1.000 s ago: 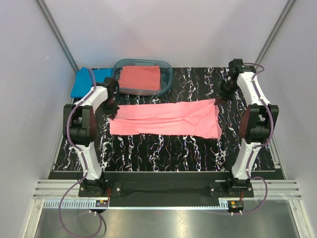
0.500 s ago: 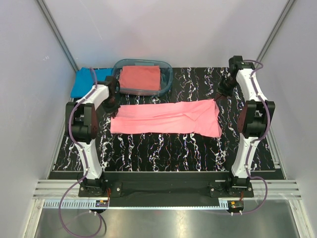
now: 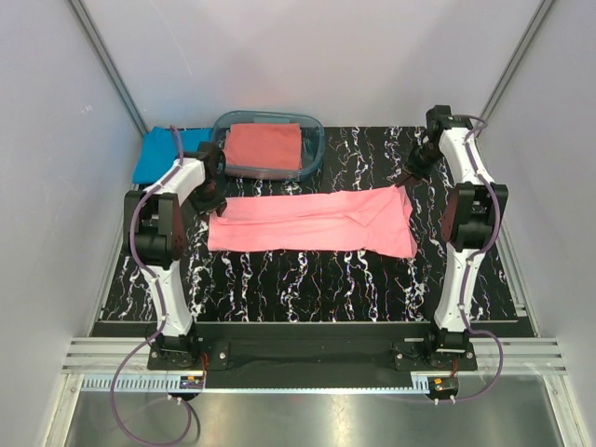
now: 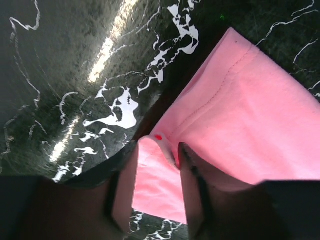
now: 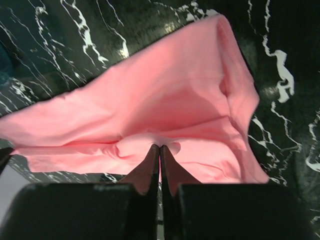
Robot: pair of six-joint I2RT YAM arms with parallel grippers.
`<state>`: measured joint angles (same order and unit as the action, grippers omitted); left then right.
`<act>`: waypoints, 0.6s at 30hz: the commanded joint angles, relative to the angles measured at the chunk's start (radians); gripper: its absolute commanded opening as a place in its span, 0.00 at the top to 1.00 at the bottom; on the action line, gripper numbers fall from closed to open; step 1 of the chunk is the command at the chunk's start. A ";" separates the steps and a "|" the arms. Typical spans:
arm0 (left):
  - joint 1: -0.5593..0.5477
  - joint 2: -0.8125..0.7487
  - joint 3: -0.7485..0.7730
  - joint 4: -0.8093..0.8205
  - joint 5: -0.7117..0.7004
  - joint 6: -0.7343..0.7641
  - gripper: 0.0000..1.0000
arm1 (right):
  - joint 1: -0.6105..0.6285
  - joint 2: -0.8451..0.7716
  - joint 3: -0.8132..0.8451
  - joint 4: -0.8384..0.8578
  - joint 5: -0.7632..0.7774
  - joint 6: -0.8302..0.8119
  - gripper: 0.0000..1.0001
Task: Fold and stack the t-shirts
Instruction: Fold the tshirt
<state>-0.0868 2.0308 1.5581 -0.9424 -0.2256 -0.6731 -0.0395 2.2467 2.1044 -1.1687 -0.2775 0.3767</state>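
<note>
Pink t-shirt (image 3: pixel 312 222) lies stretched across mid-bench (image 3: pixel 307 289), right pincer (image 5: pixel 160 147) pinched tight on its far right corner, left pincer (image 4: pixel 157 150) straddling the far left corner, clamp unclear, so lift both level, cloth taut, towards the near edge.

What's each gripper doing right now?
Left gripper: fingers straddle the pink t-shirt corner; grip cannot be told.
Right gripper: closed on the pink t-shirt.
</note>
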 commanded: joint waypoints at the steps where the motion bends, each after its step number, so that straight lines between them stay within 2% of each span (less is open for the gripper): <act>1: -0.008 -0.115 0.020 0.016 -0.061 0.036 0.52 | -0.003 0.072 0.074 0.040 -0.069 0.079 0.92; 3: -0.021 -0.170 0.005 0.022 -0.069 0.059 0.46 | -0.003 0.117 0.107 0.047 -0.120 0.109 0.81; 5: -0.034 -0.225 -0.022 0.021 -0.077 0.073 0.44 | -0.003 0.159 0.172 0.052 -0.146 0.139 0.63; 7: -0.059 -0.268 -0.047 0.025 -0.081 0.082 0.41 | -0.007 0.143 0.212 0.066 -0.129 0.146 0.50; 8: -0.067 -0.294 -0.078 0.030 -0.080 0.092 0.40 | -0.007 0.130 0.226 0.058 -0.079 0.134 0.40; 11: -0.099 -0.383 -0.136 0.080 0.006 0.127 0.40 | -0.007 0.039 0.209 0.031 -0.051 0.077 0.36; 13: -0.122 -0.437 -0.213 0.131 0.099 0.135 0.42 | 0.003 -0.045 0.090 0.029 -0.093 0.062 0.36; 15: -0.136 -0.466 -0.303 0.194 0.197 0.127 0.46 | 0.021 -0.119 -0.045 0.107 -0.164 0.079 0.36; 16: -0.140 -0.483 -0.332 0.212 0.219 0.119 0.48 | 0.033 -0.193 -0.192 0.148 -0.189 0.111 0.37; 18: -0.143 -0.489 -0.384 0.247 0.291 0.093 0.51 | 0.069 -0.255 -0.381 0.266 -0.248 0.157 0.39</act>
<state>-0.2283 1.5532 1.2392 -0.7876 -0.0822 -0.5735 -0.0250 2.1326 1.9255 -1.0344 -0.4129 0.4812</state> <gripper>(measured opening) 0.500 0.623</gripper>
